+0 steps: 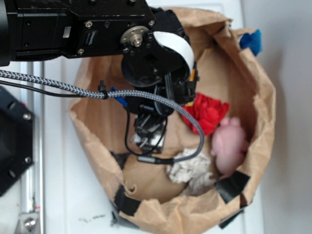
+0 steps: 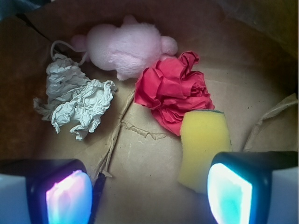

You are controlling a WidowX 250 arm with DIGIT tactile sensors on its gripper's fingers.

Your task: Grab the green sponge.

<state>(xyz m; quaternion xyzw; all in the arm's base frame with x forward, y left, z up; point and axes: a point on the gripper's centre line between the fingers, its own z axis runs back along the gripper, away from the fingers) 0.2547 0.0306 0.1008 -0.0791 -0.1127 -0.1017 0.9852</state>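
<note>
The green sponge (image 2: 203, 144) is a yellow foam block with a thin dark green edge at its far end, lying flat on the brown paper floor of the bag. It touches the red cloth ball (image 2: 174, 91). My gripper (image 2: 148, 193) is open above the bag floor, and its right pad (image 2: 230, 193) overlaps the sponge's near right corner. Bare paper and the sponge's left part lie between the fingers. In the exterior view the gripper (image 1: 148, 134) reaches down into the bag and the sponge is hidden behind the arm.
A pink plush toy (image 2: 125, 47) and a crumpled white paper wad (image 2: 77, 99) lie at the far side. The brown paper bag (image 1: 258, 97) has tall crumpled walls all around. A torn paper flap (image 2: 117, 135) runs along the floor.
</note>
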